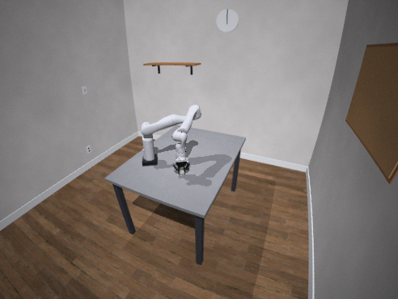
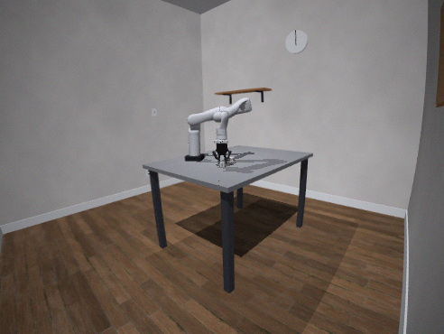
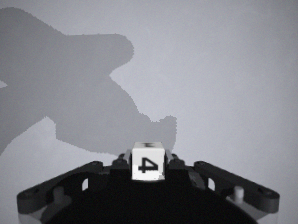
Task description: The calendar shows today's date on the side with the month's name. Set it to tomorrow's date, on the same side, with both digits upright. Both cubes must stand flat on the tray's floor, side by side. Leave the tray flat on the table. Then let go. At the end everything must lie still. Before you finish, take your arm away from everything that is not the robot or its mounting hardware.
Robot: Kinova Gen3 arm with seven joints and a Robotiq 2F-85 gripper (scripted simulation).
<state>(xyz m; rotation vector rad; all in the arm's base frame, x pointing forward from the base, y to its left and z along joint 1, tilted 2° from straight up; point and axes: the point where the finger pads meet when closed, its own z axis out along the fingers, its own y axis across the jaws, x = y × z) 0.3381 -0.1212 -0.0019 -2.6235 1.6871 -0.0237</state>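
Surface (image 1: 150,183) (image 2: 180,173): gray tbl top, dk legs, on wood flr.
Base (image 1: 144,163) (image 2: 189,159): blk, far L on tbl, arm col. upright on it.
Shelf (image 1: 171,64) (image 2: 244,91): brn board on back wall, 2 dk brackets.
Arm (image 1: 171,120) (image 2: 207,116): wht, bent up & over, wrist pointing dn at tbl.
Fingers (image 1: 181,171) (image 2: 222,162): blk, low over tbl, clamped on wht cube, 1 pad ea. side.
Cube (image 1: 182,173) (image 2: 222,164) (image 3: 148,164): btwn fingers; blk "4" on its side in wrist vw, part of another mark on adj. face.
Calendar: at/under fingers; tray, month name & 2nd digit too sm. to tell.
Pale item (image 2: 232,160): just R of fingers in ext. vw, ID unclear.
Clock (image 1: 227,20) (image 2: 296,41): wht, rnd, back wall.
Corkboard (image 1: 376,109) (image 2: 441,59): brn, R wall.
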